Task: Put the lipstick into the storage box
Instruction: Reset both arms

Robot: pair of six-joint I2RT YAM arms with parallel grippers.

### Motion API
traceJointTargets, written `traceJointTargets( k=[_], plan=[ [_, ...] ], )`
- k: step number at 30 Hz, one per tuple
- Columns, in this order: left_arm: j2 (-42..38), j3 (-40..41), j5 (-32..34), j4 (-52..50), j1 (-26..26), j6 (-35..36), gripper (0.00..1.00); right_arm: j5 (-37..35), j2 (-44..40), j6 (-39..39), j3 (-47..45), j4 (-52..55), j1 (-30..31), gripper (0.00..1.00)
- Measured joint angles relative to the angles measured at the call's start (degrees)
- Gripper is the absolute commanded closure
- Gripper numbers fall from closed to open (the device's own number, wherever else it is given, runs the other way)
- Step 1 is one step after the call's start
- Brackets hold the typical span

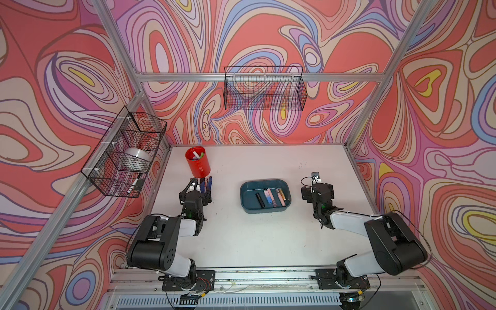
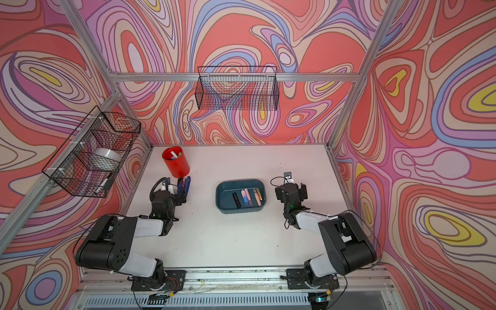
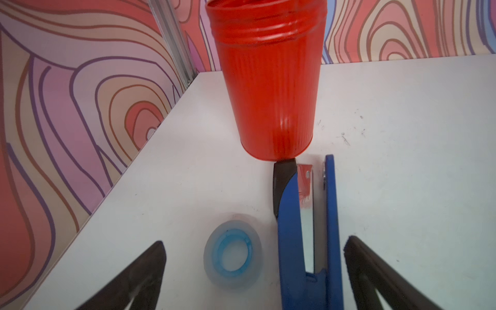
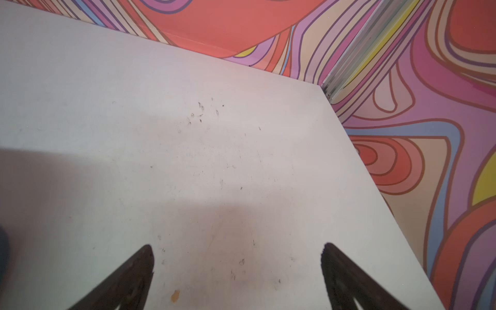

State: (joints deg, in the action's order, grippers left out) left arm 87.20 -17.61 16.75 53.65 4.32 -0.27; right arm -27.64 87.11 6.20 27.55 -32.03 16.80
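Aluminium rail (image 1: 268, 276) runs along the near edge and carries both arm bases. From it the left arm (image 1: 161, 241) and right arm (image 1: 389, 241), in black and white shells, fold inward over the table (image 1: 255, 241). The matte white top is lightly scuffed and bare across its near half, giving wide open room between the arms.

Past that, near the middle, sits the storage box (image 1: 265, 210), a shallow teal plastic tub with rounded corners and a rolled rim. Four lipsticks (image 2: 244, 197) lie side by side on its floor: a black tube (image 1: 260, 200), a pink-and-blue tube (image 1: 268, 197), a dark pinkish tube (image 1: 276, 198) and an orange tube (image 1: 282, 197).

Just right of the box, apart from it, the right gripper (image 4: 237, 244) has its dark fingers spread wide over bare table, near the right edge where the patterned wall meets it. Well to the left of the box, the left gripper (image 3: 255, 240) is also spread wide, pinching nothing. A translucent tape roll (image 3: 233, 255) with a blue core and a blue stapler (image 3: 290, 241) lie between its fingers.

The stapler's nose meets the foot of a glossy, ribbed red cup (image 1: 198, 166) near the far left corner.

Higher up hang a side wire basket (image 1: 123, 155) and a back wire basket (image 1: 264, 88), both black mesh.
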Motion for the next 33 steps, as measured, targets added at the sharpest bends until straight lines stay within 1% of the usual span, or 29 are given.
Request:
traceJointTargets(
  k=[2,5,8,13,15,18,20,23,24,26,33],
  plan=[
    [0.7,0.7,-1.4,0.5,-0.3,-0.1,0.03,1.1,4.1,1.2,-0.2,-5.2,-1.1,0.02],
    [0.9,1.3,-3.1,2.9,-0.5,-0.2,0.03,4.0,7.3,1.5,0.2,-10.4,-3.5,0.02],
    [0.9,1.3,-4.3,4.0,-0.8,-0.4,0.04,6.6,7.9,0.5,0.3,-14.1,-6.5,0.02],
    [0.9,0.9,-5.4,3.8,-1.0,-0.4,0.04,11.6,7.6,-2.2,-3.0,-21.9,-10.5,0.02],
    [0.9,-0.1,-5.9,2.7,-1.1,-0.5,0.05,13.7,8.7,-3.2,-4.0,-25.2,-12.0,0.02],
    [0.9,-1.6,-6.2,1.5,-1.5,-0.8,0.05,16.9,10.5,-3.8,-4.1,-26.4,-13.4,0.02],
    [0.9,-2.3,-6.0,0.9,-1.8,-1.3,0.06,18.6,10.8,-4.2,-4.1,-26.9,-13.5,0.02],
    [0.9,-2.4,-5.9,0.2,-2.0,-1.7,0.06,21.0,10.8,-5.1,-3.2,-26.2,-14.4,0.02],
    [0.9,-2.4,-5.9,0.0,-2.0,-1.7,0.05,21.4,10.8,-5.5,-2.8,-26.0,-14.9,0.02],
    [0.9,-2.4,-5.8,-0.5,-2.1,-1.9,0.0,22.2,10.8,-6.2,-2.1,-25.7,-15.9,0.02],
    [0.9,-2.4,-5.8,-1.2,-2.2,-2.3,0.0,23.3,10.8,-7.5,-0.8,-23.1,-16.7,0.01]
  ],
)
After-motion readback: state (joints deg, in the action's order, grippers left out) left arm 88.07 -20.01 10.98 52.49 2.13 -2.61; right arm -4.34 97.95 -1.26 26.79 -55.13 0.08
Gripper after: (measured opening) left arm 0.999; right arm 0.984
